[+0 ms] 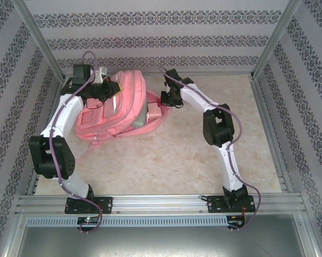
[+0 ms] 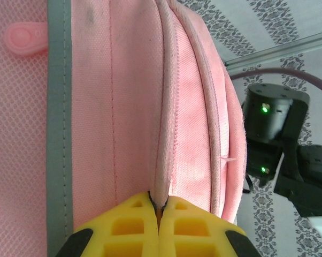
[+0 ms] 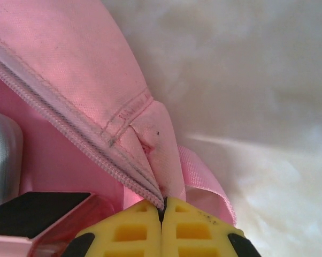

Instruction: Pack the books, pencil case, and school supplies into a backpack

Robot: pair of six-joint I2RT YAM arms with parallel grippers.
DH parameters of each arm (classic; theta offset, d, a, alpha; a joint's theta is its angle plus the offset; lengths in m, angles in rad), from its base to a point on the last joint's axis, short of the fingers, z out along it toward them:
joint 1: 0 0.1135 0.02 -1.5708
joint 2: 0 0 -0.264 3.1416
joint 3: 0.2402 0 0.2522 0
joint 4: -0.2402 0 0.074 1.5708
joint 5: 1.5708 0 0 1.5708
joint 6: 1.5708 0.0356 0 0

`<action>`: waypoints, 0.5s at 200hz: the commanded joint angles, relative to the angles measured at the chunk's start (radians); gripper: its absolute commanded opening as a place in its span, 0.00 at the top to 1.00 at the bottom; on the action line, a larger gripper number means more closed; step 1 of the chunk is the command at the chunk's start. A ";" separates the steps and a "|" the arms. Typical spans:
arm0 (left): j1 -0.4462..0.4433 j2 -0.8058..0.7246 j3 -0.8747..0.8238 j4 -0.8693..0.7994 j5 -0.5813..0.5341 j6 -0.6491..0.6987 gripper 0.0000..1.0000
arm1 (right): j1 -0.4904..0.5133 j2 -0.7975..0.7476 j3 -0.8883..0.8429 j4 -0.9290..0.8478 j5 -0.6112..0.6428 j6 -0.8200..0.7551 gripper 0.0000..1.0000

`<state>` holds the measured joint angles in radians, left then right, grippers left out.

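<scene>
The left gripper (image 2: pixel 160 206) is closed all the way, its yellow fingers pinching a piped seam of the backpack (image 1: pixel 115 112), which runs straight ahead of it and away along the bag's length. The right gripper (image 3: pixel 162 206) is closed as well, clamped on the fabric where a zipper edge ends, with the zipper line running up and away to its left. From above, the backpack lies on the surface (image 1: pixel 182 155) between the two grippers: its body sits directly under and to the right of the left gripper, and to the left of the right gripper, so each arm has its own side of the bag. A pale greenish oblong, probably the pencil case (image 1: pixel 140 114), and a small pink block (image 1: pixel 154 113) sit at the bag's edge, just to the near left of the right gripper. The next move likely depends on the line between the two pinch points, since drawing them apart would probably spread the zipper mouth. I cannot tell how far the zipper is open.
</scene>
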<state>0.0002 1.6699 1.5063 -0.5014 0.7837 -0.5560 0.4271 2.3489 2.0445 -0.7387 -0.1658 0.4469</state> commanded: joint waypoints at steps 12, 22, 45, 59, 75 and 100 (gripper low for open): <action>-0.067 0.110 0.150 -0.081 -0.039 0.084 1.00 | -0.025 -0.245 -0.291 0.086 0.053 0.061 1.00; -0.098 0.152 0.210 -0.110 -0.055 0.104 1.00 | -0.031 -0.324 -0.401 0.115 0.069 0.072 1.00; -0.167 0.260 0.363 -0.177 -0.082 0.146 1.00 | -0.037 -0.493 -0.634 0.165 0.097 0.115 1.00; -0.209 0.329 0.455 -0.202 -0.096 0.161 1.00 | -0.031 -0.603 -0.773 0.183 0.126 0.144 1.00; -0.253 0.407 0.566 -0.239 -0.099 0.180 1.00 | -0.021 -0.725 -0.920 0.195 0.144 0.186 1.00; -0.309 0.521 0.741 -0.304 -0.094 0.218 1.00 | 0.062 -0.900 -1.120 0.234 0.174 0.285 1.00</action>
<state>-0.2878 2.1078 2.0964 -0.7784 0.7540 -0.4152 0.4255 1.5940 1.0683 -0.4641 -0.0677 0.6140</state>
